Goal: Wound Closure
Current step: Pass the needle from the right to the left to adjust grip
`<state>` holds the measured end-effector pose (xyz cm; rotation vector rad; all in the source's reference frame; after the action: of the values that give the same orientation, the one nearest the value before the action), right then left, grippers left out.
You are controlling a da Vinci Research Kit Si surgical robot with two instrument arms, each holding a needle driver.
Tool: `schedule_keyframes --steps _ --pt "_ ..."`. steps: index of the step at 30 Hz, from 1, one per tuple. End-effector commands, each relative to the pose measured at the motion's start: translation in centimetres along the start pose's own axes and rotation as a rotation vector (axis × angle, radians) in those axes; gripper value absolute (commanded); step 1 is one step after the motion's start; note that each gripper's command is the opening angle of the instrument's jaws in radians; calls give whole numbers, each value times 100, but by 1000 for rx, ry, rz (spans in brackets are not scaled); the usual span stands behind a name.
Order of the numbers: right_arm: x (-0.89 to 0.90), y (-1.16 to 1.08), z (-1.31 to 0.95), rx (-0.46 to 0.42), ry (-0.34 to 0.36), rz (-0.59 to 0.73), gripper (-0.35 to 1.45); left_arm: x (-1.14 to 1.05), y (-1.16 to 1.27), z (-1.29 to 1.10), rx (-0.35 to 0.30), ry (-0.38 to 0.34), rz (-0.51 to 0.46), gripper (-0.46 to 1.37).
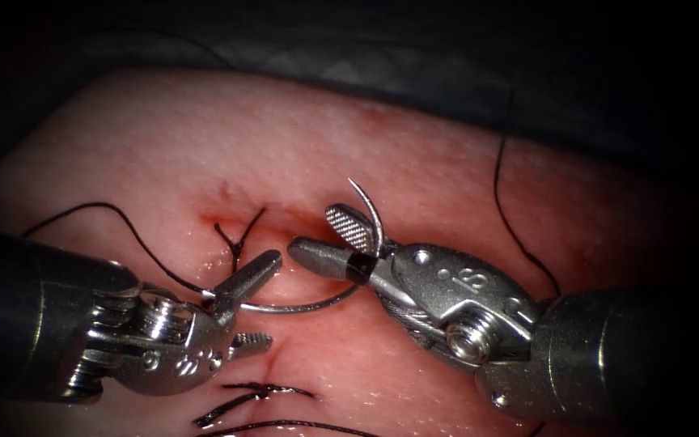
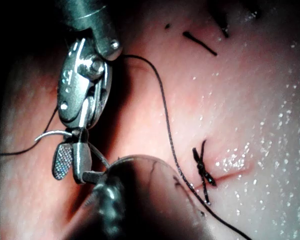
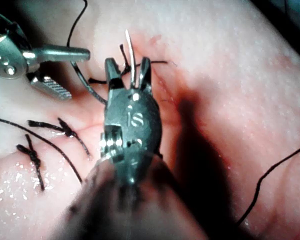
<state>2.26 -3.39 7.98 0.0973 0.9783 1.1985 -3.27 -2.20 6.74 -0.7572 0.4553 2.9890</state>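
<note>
Left end effector (image 1: pixel 254 306): bright polished metal, glossy highlights on the wrist pivot; one jaw's inner face is cross-hatched, the other jaw's back is smooth.
Right end effector (image 1: pixel 335 238): same shiny steel look, stamped marking on the body, knurled grip face on the jaw toward 12 o'clock, smooth matt-grey back on the other.
Needle (image 1: pixel 309 306): thin bare metal wire, smooth, mirror-bright.
Thread (image 1: pixel 127 226): dark, matt, looks braided; knots (image 1: pixel 262 392) at 6 o'clock look fuzzy and frayed at the cut ends.
Tissue (image 1: pixel 204 129): pale pink, soft, finely pored, wet sheen with specular glints near the cut (image 1: pixel 285 283).
Cloth (image 1: pixel 301 61) at 12 o'clock: dark, matt, faint woven grid.
</note>
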Motion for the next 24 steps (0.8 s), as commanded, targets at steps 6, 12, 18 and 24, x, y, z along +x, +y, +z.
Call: schedule_keyframes --steps 6,12,18,24 --pt "2 0 -1 -28 15 2 -35 0 0 -2 0 -3 -7 65" --pt "5 -3 -2 -63 81 18 -35 1 0 -4 -39 46 -104 68" --pt "9 -7 -5 -108 100 33 -35 4 2 -5 -70 81 -182 72" --pt "16 -12 -10 -151 161 58 -35 5 0 -1 -87 93 -282 67"
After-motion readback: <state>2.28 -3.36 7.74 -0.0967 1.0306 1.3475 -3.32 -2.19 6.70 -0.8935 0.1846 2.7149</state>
